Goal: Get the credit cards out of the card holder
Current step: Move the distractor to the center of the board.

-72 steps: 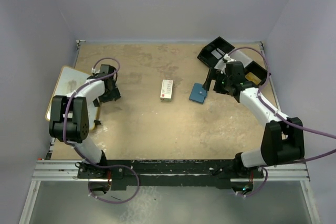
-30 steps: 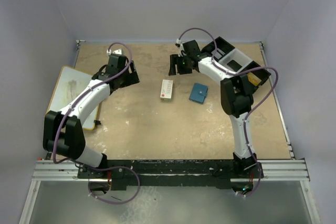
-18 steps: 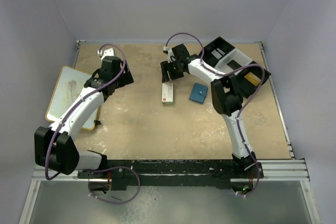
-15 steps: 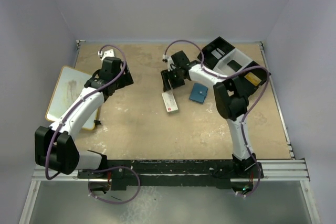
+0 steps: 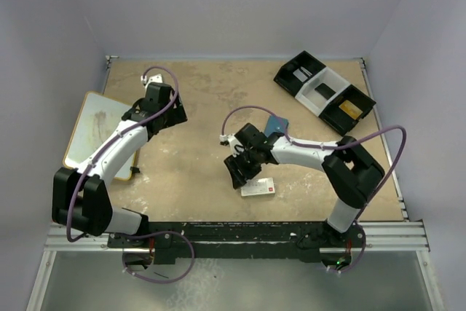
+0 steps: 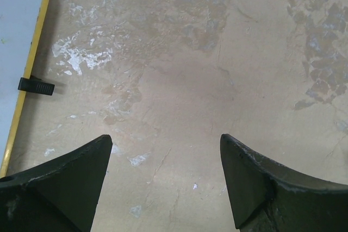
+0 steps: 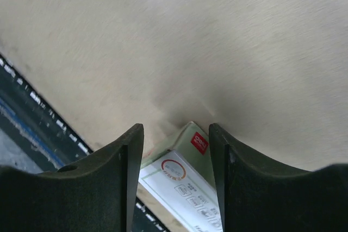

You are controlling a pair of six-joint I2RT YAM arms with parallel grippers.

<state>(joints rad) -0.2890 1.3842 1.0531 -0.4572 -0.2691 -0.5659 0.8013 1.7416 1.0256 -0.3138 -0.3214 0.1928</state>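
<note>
Worn tan table (image 5: 196, 169) is sitting between lavender walls (image 5: 233, 5). Blue card holder (image 5: 276, 122) is lying flat mid-table, partly behind the right arm. Left gripper (image 6: 165, 139) is hanging spread over bare surface. Right gripper (image 7: 175, 129) is straddling white box (image 7: 182, 180); pinching or not, cannot tell.

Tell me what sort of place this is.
Probably a robot test cell: left arm and right arm bolted to a rail, plain walls boxing in a worn tabletop, staged props like the blue wallet and compartment tray.
</note>
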